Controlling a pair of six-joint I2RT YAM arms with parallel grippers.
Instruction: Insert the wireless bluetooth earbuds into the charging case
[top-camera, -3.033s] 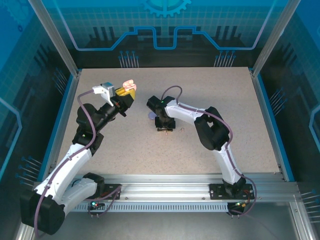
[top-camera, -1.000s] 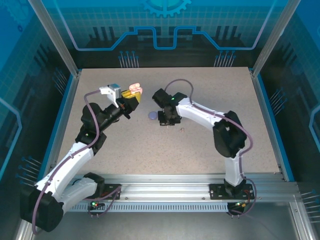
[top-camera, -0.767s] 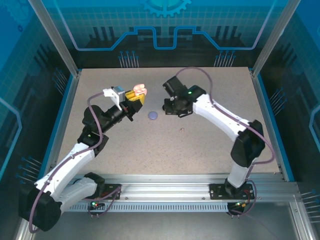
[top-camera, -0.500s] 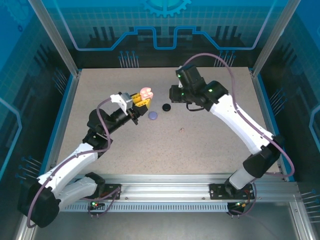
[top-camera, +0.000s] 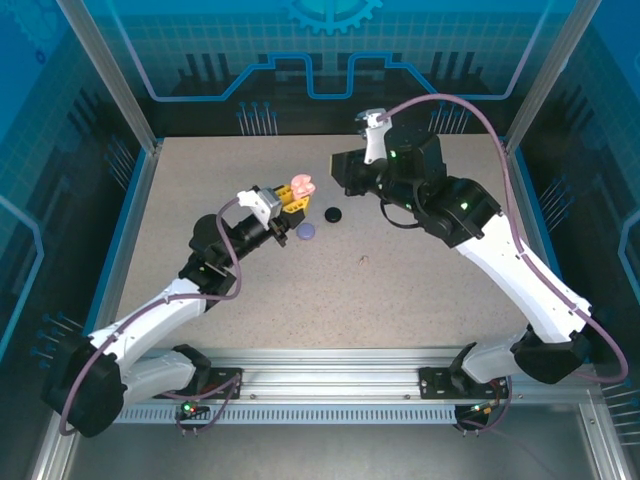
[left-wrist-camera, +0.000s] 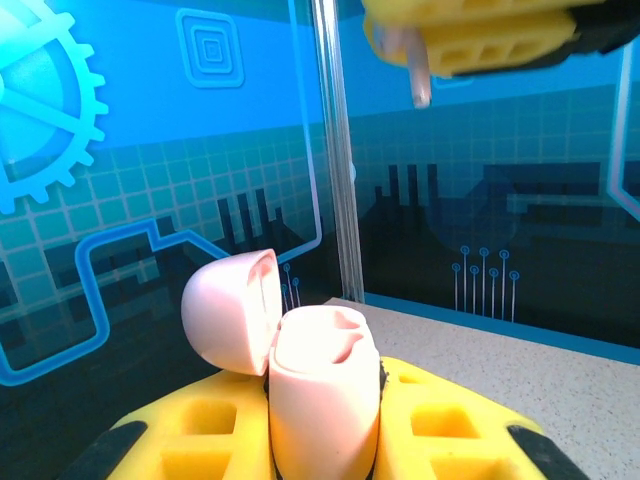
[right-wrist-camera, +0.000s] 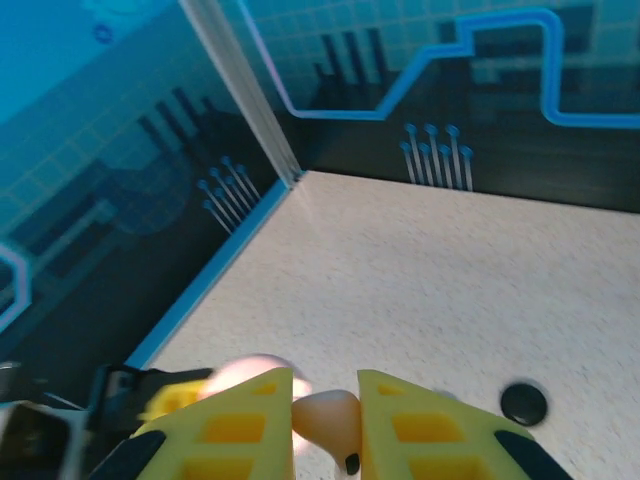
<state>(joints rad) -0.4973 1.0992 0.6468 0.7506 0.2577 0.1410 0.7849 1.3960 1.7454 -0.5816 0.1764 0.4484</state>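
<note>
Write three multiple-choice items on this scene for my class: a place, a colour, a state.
1. Where is the small black round plastic case?
A. in the left jaws
B. on the speckled table beside the lilac round plastic case
C. in the right jaws
2. What colour is the stemmed plastic earbud in the right jaws?
A. pinkish-beige
B. black
C. lilac
3. The lid of the pink rounded plastic charging case in the left jaws is:
A. shut
B. missing
C. open
Key: B, both lie side by side on the table; A, seen between the yellow jaws; C, it is hinged back.
</note>
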